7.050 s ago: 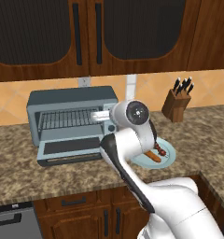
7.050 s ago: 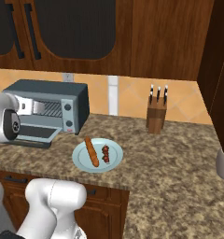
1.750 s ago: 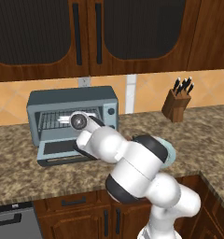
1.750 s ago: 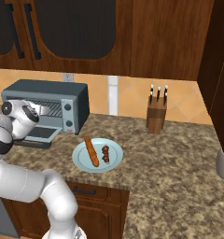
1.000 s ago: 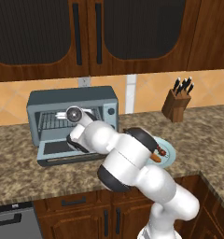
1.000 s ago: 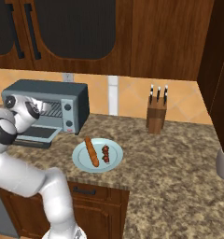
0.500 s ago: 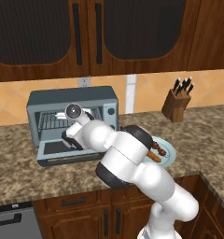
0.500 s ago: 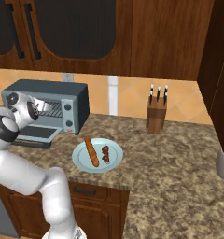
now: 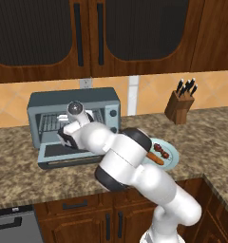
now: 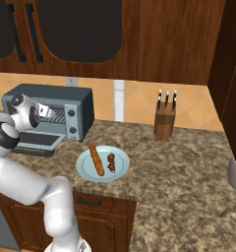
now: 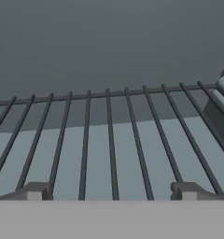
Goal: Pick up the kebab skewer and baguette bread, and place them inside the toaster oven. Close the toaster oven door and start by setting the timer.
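Since the earlier frames the arm has been moved further left at the toaster oven, and the claw [image 11: 112,191] is now reached into its mouth.

Empty and spread wide, the claw is seen in the hand view with its two tips low over the wire rack [image 11: 109,140]. One toaster oven [image 9: 73,118] is counted on the worktop [image 10: 189,167], its toaster oven door [image 9: 71,153] dropped flat. One plate [image 10: 103,164] lies at the oven's four o'clock in the right base view, carrying one baguette bread [image 10: 96,159] and, at the bread's three o'clock, one kebab skewer [image 10: 110,161]. One knife block [image 10: 165,122] is stood toward the plate's one o'clock. No writing can be read.
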Motion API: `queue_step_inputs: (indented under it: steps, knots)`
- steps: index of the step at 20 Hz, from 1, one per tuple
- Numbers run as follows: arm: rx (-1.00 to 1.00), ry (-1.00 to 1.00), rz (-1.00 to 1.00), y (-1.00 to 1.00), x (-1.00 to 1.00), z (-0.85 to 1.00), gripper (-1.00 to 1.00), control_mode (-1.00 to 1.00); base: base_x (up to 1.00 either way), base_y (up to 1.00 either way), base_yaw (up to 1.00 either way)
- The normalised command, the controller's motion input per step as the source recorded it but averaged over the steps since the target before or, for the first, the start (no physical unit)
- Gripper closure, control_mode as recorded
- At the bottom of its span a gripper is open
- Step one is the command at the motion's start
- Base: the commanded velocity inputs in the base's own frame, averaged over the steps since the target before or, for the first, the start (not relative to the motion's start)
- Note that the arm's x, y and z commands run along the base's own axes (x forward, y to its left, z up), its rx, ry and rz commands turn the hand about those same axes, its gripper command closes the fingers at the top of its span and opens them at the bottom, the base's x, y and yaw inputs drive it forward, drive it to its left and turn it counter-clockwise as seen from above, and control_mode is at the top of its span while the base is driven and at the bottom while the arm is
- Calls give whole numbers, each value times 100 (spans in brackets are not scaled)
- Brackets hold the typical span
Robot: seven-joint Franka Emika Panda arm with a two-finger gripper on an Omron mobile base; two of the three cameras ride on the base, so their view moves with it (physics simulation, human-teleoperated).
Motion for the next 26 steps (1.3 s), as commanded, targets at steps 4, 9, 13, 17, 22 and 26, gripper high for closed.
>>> queue_step_inputs:
  steps: [4, 9, 13, 17, 22, 26]
  knots:
    - [2, 24, 0, 0, -4, -40, -100, -100, 0, 0, 0]
    - [4, 19, -1, 0, -48, -95, -100, -100, 0, 0, 0]
    - [3, 19, -5, 1, -75, -100, -100, -100, 0, 0, 0]
    - [1, 24, -9, 12, -93, -100, -100, -100, 0, 0, 0]
    - [1, 35, -9, 17, -90, -81, -100, -100, 0, 0, 0]
    - [0, 51, -10, 20, -76, -47, -100, -100, 0, 0, 0]
